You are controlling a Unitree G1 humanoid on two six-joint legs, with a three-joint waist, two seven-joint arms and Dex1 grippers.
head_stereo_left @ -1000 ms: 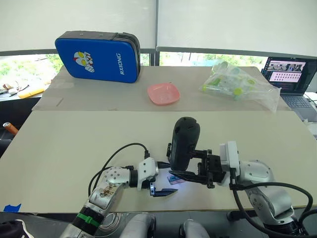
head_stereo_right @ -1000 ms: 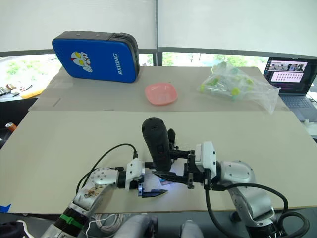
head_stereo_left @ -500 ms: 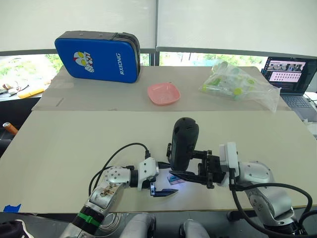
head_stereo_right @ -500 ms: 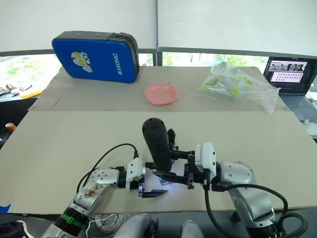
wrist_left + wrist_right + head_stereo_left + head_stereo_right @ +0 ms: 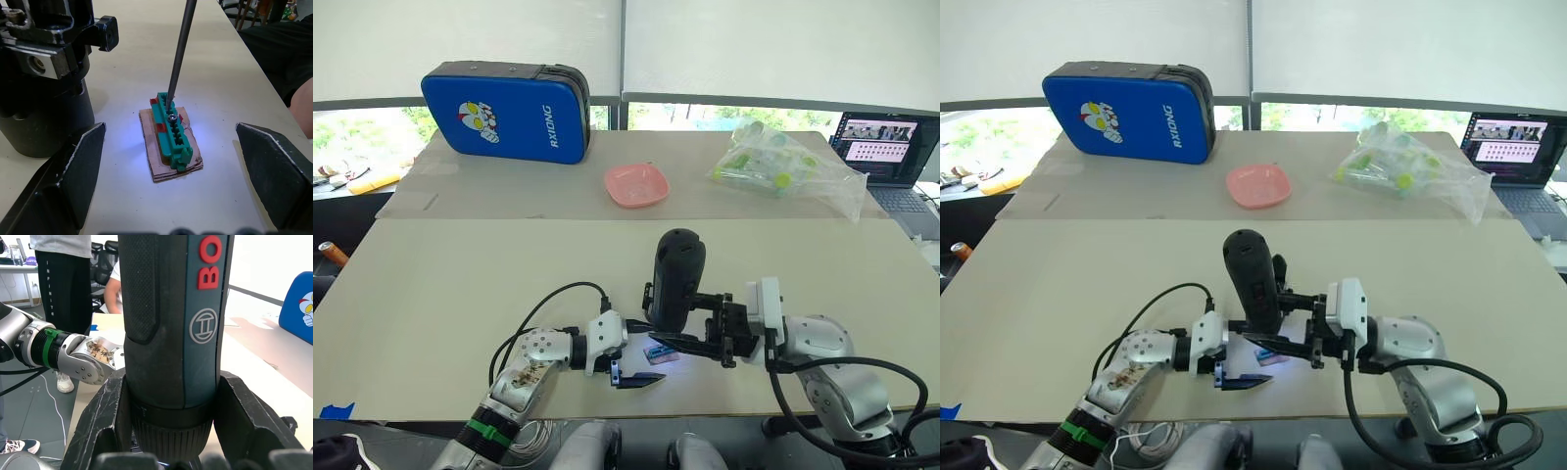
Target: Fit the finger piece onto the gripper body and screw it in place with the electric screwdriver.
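My right gripper [image 5: 680, 338] is shut on the electric screwdriver [image 5: 675, 279], a thick black cylinder that it holds upright. The screwdriver's thin metal bit [image 5: 178, 54] comes down onto a screw in a small green block [image 5: 172, 132] lying on a brown card, lit by the tool's light. My left gripper [image 5: 169, 126] is open, its fingers [image 5: 63, 176] wide on either side of the block without touching it. The gripper body [image 5: 44, 98], a black blocky mechanism, stands just behind the block. The finger piece is out of view.
At the table's back are a blue case [image 5: 504, 113], a pink dish [image 5: 636, 184], a clear bag of tubes [image 5: 783, 162] and a laptop [image 5: 886, 147]. A black cable [image 5: 548, 299] loops by my left wrist. A person in dark clothes [image 5: 288, 58] sits past the table edge.
The screwdriver's top has shifted very slightly in the right gripper. The left gripper and the green block have stayed where they were.
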